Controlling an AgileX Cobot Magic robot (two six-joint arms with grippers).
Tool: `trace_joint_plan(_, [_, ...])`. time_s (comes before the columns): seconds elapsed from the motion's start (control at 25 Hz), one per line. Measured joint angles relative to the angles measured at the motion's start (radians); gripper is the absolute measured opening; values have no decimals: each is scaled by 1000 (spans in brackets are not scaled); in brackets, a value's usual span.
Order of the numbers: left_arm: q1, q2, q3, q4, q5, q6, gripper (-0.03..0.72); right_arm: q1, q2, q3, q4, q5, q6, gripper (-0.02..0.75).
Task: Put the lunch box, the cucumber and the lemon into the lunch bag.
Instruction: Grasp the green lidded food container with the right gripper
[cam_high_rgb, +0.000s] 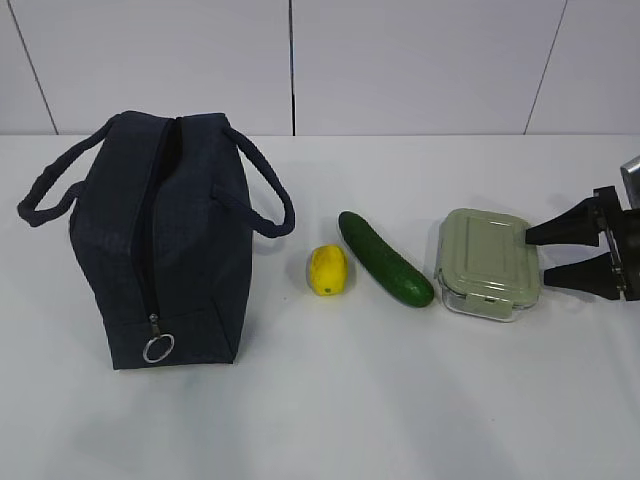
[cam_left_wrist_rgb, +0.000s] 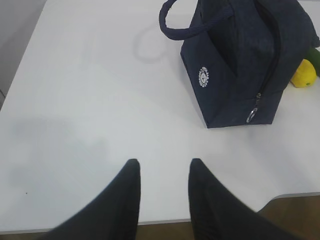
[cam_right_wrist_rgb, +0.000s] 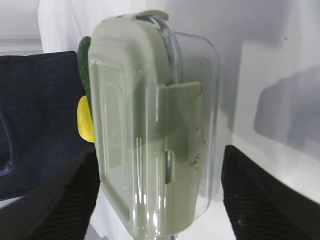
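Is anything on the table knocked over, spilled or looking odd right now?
Nothing stands out. The lunch bag stands upright, and the lemon, cucumber and lidded lunch box lie in a row beside it, with no spills.

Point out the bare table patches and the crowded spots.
Bare: the front strip of the table below the row, and the area left of the lunch bag. Crowded: lemon, cucumber and lunch box sit close together, right gripper alongside.

navy lunch bag (cam_high_rgb: 190, 250), yellow lemon (cam_high_rgb: 327, 270), green cucumber (cam_high_rgb: 385, 259)
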Motion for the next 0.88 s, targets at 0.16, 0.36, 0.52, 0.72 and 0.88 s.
trace_joint_plan(0.16, [0, 0, 0, 0, 0, 0, 235, 0, 0, 0, 9, -1, -2, 583])
trace_joint_plan(0.36, [0, 0, 0, 0, 0, 0, 235, 28, 4, -9, 18, -2, -14, 582])
trace_joint_plan(0.52, [0, 0, 0, 0, 0, 0, 235, 41, 15, -11, 27, -5, -18, 582])
trace_joint_plan(0.72, [0, 0, 0, 0, 0, 0, 235, 49, 24, -11, 32, -5, -20, 582])
trace_joint_plan(0.88, [0, 0, 0, 0, 0, 0, 235, 55, 37, -11, 54, -5, -40, 582])
